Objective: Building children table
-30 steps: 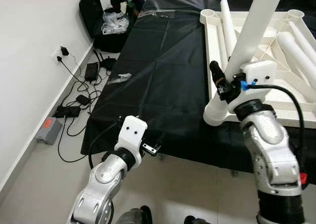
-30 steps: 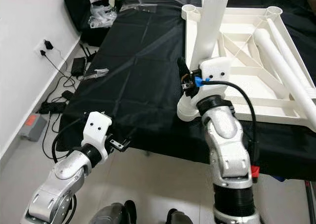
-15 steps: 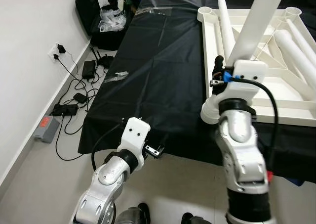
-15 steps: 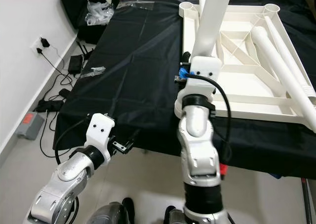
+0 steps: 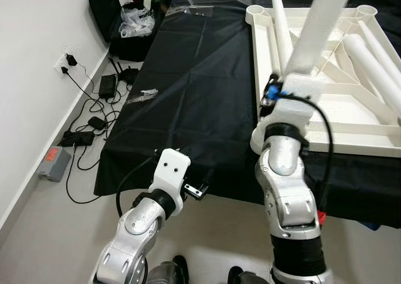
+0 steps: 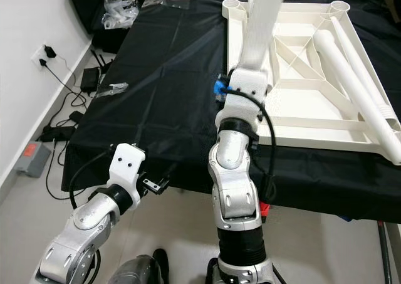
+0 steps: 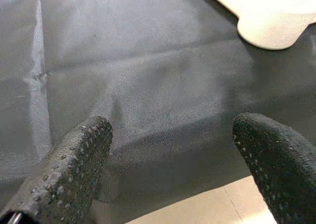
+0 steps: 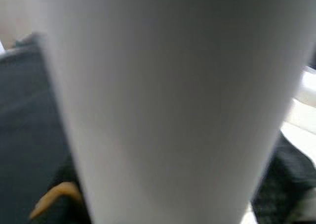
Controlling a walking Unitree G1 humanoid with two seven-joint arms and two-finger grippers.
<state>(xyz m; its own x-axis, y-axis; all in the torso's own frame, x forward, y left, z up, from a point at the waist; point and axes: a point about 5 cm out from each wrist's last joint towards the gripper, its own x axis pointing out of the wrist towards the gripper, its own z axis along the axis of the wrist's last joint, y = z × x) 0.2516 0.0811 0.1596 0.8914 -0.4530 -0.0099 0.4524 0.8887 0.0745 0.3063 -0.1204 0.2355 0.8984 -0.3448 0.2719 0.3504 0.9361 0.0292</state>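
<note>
A white table top (image 6: 313,118) lies upside down on a black cloth (image 5: 200,77). One white table leg (image 5: 319,27) stands upright in its near left corner socket (image 5: 258,140). My right gripper (image 5: 293,71) is shut on this leg low down, and the leg (image 8: 163,105) sits right against the wrist camera. Loose legs (image 6: 344,64) lie inside the upturned top, one of them (image 5: 281,21) behind the upright leg. My left gripper (image 5: 197,190) hovers at the cloth's near edge, open, its fingers (image 7: 69,169) spread wide with nothing between them.
On the floor along the left wall lie cables and chargers (image 5: 94,118) and a grey box (image 5: 55,163). A dark bag with clutter (image 5: 135,27) stands at the far left. A small plastic packet (image 5: 147,94) lies on the cloth. Bare floor runs in front of the table.
My right wrist has turned around the upright leg, its white housing swinging from the leg's right side toward the front left. The left arm has stayed put.
</note>
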